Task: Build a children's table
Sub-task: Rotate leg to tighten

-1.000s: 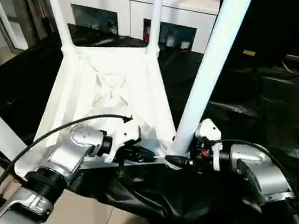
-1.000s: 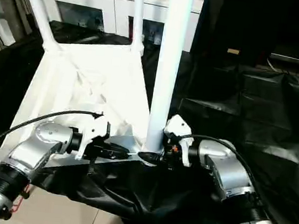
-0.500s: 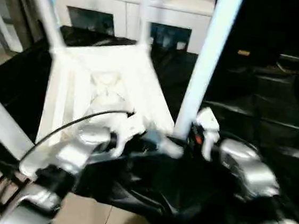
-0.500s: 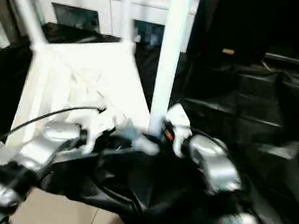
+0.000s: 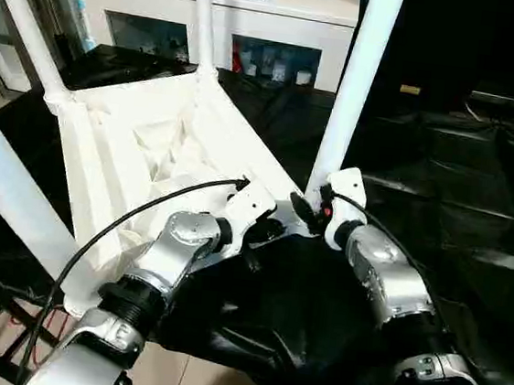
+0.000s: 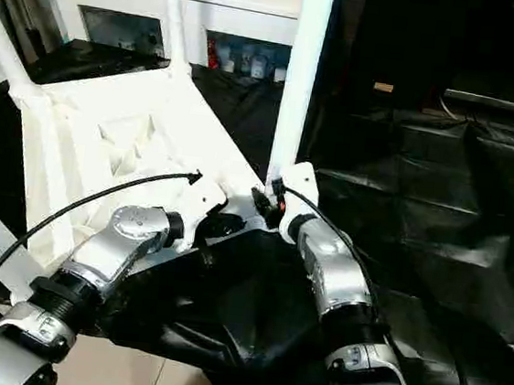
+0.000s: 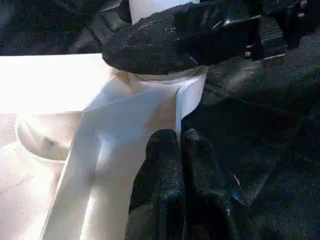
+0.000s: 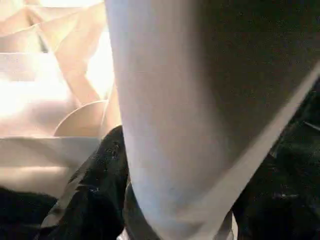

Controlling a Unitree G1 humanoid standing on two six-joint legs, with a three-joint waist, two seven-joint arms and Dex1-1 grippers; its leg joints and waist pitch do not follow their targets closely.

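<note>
The white plastic rectangular tabletop (image 5: 152, 145) lies upside down on the black-draped desk (image 5: 443, 175), ribbed underside facing up, one corner overhanging the desk's near edge. Four long white tapered tube legs stand in its rounded corner sockets: the far-left leg (image 5: 22, 25), the far-right leg (image 5: 202, 17), the near-left leg (image 5: 8, 194) and the near-right leg (image 5: 356, 83). The left gripper (image 7: 179, 140) has its jaws pressed together, their tips at the tabletop's rim wall beside the near-right socket. The right gripper (image 5: 303, 211) has its jaws nearly shut at the base of the near-right leg, just above the socket. A white cabinet (image 5: 285, 12) stands behind the desk
</note>
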